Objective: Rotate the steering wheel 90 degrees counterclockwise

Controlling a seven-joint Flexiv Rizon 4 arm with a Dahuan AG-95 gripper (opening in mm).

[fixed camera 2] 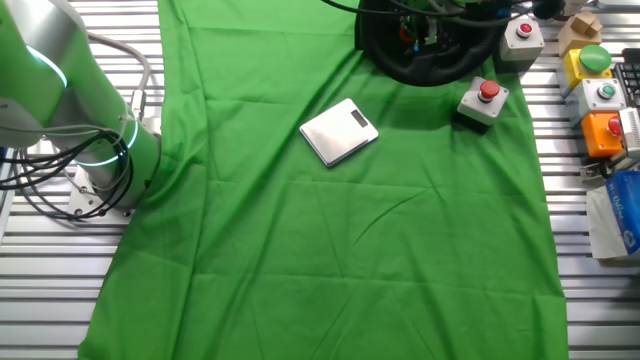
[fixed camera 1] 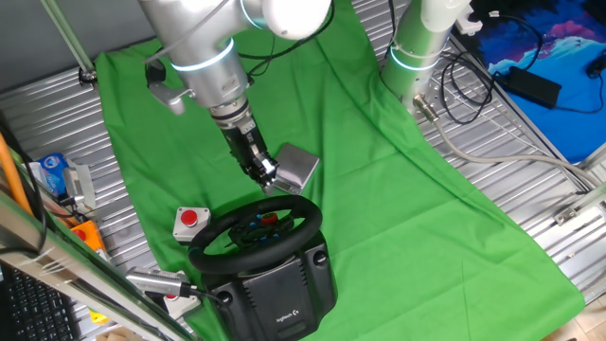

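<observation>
One steering wheel [fixed camera 1: 256, 230] sits on its black base at your near edge of the green cloth [fixed camera 1: 398, 189], one silver scale [fixed camera 2: 339, 131] behind it. You have two white boxes with red buttons [fixed camera 2: 484, 101] beside it. The gripper [fixed camera 1: 266, 176] hangs over the rim; I cannot tell its finger gap. Ribbed metal table [fixed camera 2: 300, 330] underneath.
</observation>
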